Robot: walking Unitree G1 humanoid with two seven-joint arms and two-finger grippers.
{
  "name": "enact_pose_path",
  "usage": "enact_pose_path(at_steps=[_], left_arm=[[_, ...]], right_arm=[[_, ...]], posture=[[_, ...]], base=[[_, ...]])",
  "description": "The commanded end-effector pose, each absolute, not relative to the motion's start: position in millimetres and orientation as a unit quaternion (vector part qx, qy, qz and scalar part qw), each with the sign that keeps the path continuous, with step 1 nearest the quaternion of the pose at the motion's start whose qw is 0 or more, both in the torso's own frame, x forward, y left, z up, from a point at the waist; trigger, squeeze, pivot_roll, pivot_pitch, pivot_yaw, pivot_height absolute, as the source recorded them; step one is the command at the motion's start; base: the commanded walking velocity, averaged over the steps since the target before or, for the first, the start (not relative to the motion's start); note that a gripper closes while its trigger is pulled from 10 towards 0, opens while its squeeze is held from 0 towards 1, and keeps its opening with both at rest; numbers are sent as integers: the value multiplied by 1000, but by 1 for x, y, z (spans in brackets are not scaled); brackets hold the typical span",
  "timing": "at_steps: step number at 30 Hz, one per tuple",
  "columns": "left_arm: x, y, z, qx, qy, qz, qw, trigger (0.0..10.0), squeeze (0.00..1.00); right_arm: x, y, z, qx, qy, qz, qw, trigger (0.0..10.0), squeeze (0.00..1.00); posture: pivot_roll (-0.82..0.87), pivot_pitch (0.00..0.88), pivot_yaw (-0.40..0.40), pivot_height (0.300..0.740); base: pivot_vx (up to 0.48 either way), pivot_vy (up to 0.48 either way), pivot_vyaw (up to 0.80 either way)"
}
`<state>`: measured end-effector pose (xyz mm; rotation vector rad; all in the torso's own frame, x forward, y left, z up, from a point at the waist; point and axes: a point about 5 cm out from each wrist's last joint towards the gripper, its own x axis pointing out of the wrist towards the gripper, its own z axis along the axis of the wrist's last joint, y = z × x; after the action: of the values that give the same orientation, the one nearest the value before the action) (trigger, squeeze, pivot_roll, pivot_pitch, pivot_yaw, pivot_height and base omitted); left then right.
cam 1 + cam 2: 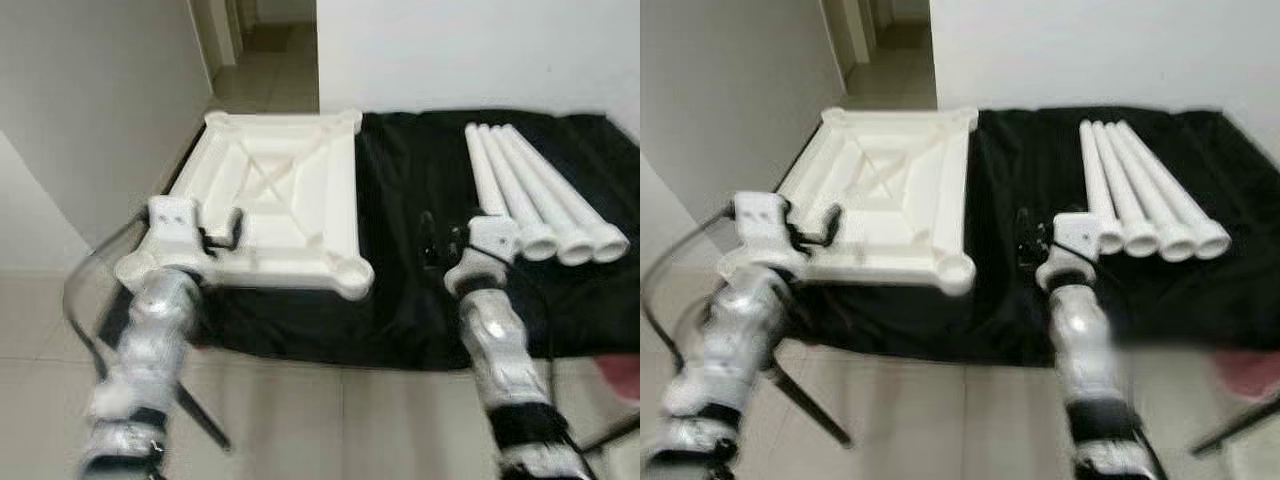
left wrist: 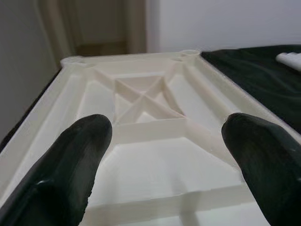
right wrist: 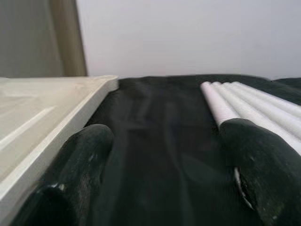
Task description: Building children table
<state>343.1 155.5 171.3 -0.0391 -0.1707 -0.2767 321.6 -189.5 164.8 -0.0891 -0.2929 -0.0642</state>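
Assembly looks barely begun: the white square plastic tabletop [image 1: 275, 195] lies underside-up at ten o'clock on the black cloth [image 1: 410, 290], the left gripper [image 2: 164, 155] spread over its near edge, while the right gripper [image 3: 164, 160], also spread, must next reach the four white tubular legs [image 1: 540, 195] at two o'clock.

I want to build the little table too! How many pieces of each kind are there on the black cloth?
Tabletop, upside down: 1
Legs, lying side by side: 4
Total: 5 white pieces on the cloth
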Motion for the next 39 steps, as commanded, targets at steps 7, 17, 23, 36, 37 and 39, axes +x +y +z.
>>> enact_pose_path(at_steps=[7,17,23,36,37,39], left_arm=[[345,161,173,-1,-85,-134,987,10000,0],[346,164,174,-1,-83,-137,987,10000,0],[346,166,176,-6,-91,-129,987,10000,0],[348,166,179,0,-92,-137,986,10000,0],[348,166,179,0,-93,-138,986,10000,0],[348,166,179,2,-93,-139,986,10000,0]], right_arm=[[321,-191,166,-45,-153,-35,987,10000,0],[320,-195,165,-48,-154,-41,986,10000,0],[323,-194,169,-52,-157,-36,986,10000,0],[321,-195,169,-55,-161,-39,985,10000,0],[321,-195,169,-55,-161,-40,985,10000,0],[321,-195,169,-54,-162,-41,984,10000,0]], posture=[[-77,0,80,740],[-80,0,76,740],[-109,2,61,740],[-127,10,76,740],[-124,7,85,740],[-124,7,85,740]], base=[[0,0,-571],[0,0,0],[0,0,0],[0,0,0],[0,0,0],[0,0,0]])
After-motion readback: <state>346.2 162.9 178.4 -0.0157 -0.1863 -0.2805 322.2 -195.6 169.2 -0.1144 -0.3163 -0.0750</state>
